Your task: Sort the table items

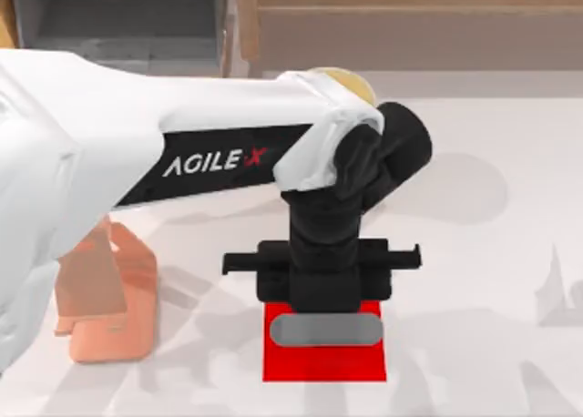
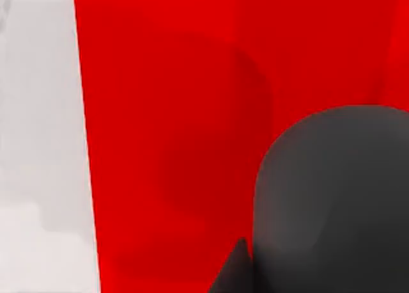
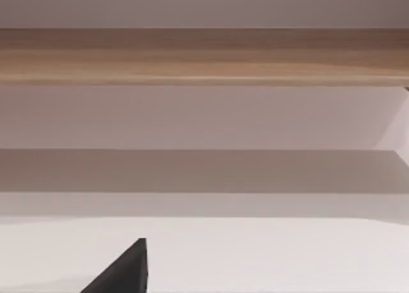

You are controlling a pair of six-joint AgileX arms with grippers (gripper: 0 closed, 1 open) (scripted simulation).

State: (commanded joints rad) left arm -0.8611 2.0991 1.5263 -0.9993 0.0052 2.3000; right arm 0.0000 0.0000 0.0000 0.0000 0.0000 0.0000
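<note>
My left arm reaches from the left across the table (image 1: pixel 474 253), and my left gripper (image 1: pixel 323 285) points straight down over the flat red mat (image 1: pixel 323 358) at the front middle. In the left wrist view a dark grey rounded mouse (image 2: pixel 332 203) lies on the red mat (image 2: pixel 172 114), very close to the gripper; whether the gripper grips it is hidden. The yellow top of the cup (image 1: pixel 353 80) peeks out behind the left arm at the back. A dark part of my right gripper (image 3: pixel 121 274) hangs above the white tabletop, facing the shelves.
A pinkish-orange phone stand (image 1: pixel 100 299) stands at the front left, beside the left arm. A grey shelf unit (image 1: pixel 118 25) and a wooden shelf unit (image 1: pixel 410 25) run along the back edge. The wooden shelf (image 3: pixel 204 56) faces the right wrist.
</note>
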